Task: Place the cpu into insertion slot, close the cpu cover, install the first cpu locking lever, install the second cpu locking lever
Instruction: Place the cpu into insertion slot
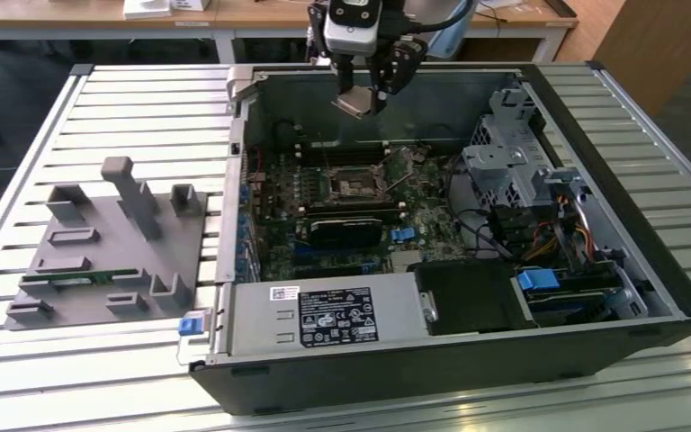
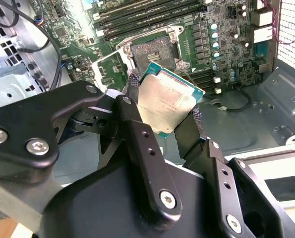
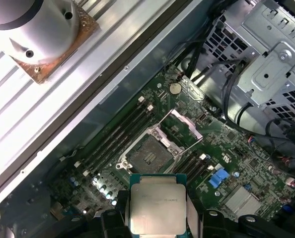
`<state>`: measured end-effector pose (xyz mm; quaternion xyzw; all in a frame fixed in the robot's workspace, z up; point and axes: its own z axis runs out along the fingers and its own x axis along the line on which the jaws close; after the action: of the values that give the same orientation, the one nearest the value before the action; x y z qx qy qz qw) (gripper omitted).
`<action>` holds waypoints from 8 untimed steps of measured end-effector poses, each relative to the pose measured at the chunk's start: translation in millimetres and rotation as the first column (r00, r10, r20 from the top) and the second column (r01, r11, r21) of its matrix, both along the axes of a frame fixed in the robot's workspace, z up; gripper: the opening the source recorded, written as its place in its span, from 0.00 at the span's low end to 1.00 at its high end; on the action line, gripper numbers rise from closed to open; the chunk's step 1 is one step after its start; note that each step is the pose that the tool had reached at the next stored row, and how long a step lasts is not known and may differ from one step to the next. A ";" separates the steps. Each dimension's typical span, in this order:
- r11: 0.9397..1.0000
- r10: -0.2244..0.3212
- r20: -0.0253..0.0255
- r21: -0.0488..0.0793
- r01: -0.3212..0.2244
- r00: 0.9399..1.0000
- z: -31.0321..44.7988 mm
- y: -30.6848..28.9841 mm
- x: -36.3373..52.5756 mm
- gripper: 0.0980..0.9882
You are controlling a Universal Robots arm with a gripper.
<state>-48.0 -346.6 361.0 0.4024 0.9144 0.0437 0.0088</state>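
Step one in hand — my claw (image 1: 359,99) gripped the cpu (image 3: 157,208), open insertion slot (image 3: 148,154) well below it — placing called for squaring up, I judged.

The exterior view stands high and well back, looking down at a slant into the open computer case (image 1: 442,382) on the slatted table (image 1: 141,99). The second wrist view sits close behind the gripper (image 2: 165,106), looking along its fingers (image 2: 137,129) past the held cpu (image 2: 170,99) to the motherboard (image 2: 224,20). The first wrist view looks almost straight down onto that board from farther off. All three views share the insertion slot (image 1: 354,184) (image 2: 152,52) (image 3: 148,155)
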 end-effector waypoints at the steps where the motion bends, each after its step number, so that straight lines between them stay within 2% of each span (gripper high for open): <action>1: 1.000 -0.005 0.000 0.000 0.005 1.000 0.0 0.0 0.0 0.50; 8: 0.999 -0.044 0.000 0.000 0.044 0.999 -0.3 0.0 -0.4 0.50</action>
<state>-48.5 -346.6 360.8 0.4225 0.9053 0.0435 0.0097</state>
